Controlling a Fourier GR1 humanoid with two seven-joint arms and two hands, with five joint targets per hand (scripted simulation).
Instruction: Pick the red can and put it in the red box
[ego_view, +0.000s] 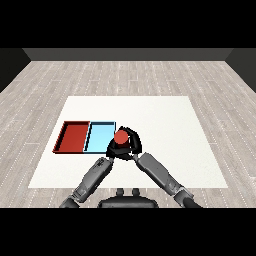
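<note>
Fingers of the right robot hand (131, 144) curl round the red can (120, 136), which stands upright in that hold just beside the near right corner of the light blue tray (100, 131). Whether the can rests on the white counter (165, 130) or is a little above it cannot be told from the head view. The left robot hand (112, 151) sits close against the can's near left side, largely masked by it and by the other hand, so how far its fingers are open cannot be told.

The red tray (73, 136) lies to the left of the blue one, the two touching side by side (the blue tray therefore sits between the can and its goal). Neither tray has anything in it.

By my reading the grasp is made and the handover step is in hand. The next move calls for handing the can over to the left hand, the right hand letting go, before it is carried left across the blue tray to the red one.
</note>
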